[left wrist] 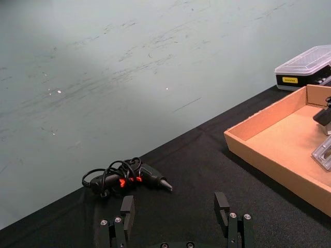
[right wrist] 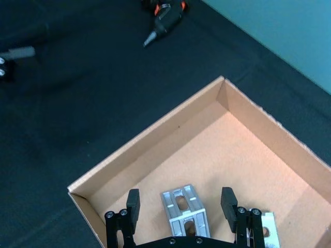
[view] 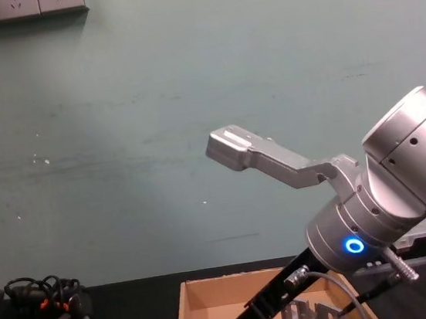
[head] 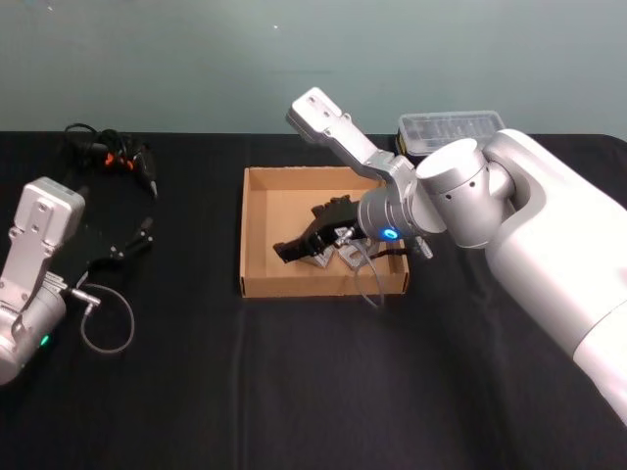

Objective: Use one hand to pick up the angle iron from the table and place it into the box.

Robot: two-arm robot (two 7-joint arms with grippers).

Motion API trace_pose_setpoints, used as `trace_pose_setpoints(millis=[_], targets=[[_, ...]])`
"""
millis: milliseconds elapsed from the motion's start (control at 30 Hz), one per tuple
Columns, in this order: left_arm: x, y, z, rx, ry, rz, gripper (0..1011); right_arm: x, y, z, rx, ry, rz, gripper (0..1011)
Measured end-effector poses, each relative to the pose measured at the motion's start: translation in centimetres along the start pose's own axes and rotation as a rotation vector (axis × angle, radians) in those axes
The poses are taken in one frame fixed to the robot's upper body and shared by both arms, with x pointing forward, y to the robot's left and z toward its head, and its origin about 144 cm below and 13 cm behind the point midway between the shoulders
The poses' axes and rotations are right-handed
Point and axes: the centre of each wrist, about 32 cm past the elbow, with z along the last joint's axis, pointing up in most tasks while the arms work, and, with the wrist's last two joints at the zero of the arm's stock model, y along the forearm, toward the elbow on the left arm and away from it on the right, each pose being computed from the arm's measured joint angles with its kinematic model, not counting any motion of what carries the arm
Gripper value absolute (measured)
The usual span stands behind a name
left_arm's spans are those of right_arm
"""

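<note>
The tan cardboard box (head: pixel 257 211) sits mid-table on the black table (head: pixel 294 392). My right gripper (head: pixel 306 230) hangs inside it, fingers open. In the right wrist view a silver angle iron (right wrist: pixel 186 214) lies on the box floor (right wrist: pixel 217 155), below the gap of the open right gripper (right wrist: pixel 180 192); neither finger touches it. A second silver piece (right wrist: pixel 267 229) lies beside it. The angle irons (head: pixel 347 258) rest near the box's front right. My left gripper (head: pixel 132 243) is parked at the left of the table, open and holding nothing (left wrist: pixel 175 209).
A black plastic case with a clear lid (head: pixel 449 127) stands behind the box on the right. A black tool with orange marks and a coiled cord (head: pixel 113 157) lies at the back left. A grey cable loop (head: pixel 106 318) trails by the left arm.
</note>
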Motion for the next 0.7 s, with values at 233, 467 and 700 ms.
trace_pose_setpoints(millis=[233, 467, 700], targets=[[0.0, 0.0, 0.0, 0.000, 0.000, 0.000, 1012, -0.2, -0.9, 0.0, 0.056, -0.018, -0.011, 1000], [0.0, 0.0, 0.0, 0.000, 0.000, 0.000, 1011, -0.5, -2.6, -0.4, 0.103, -0.017, -0.026, 1000], [0.0, 0.0, 0.0, 0.000, 0.000, 0.000, 1012, -2.1, -6.7, -2.8, 0.196, -0.040, -0.091, 1000]])
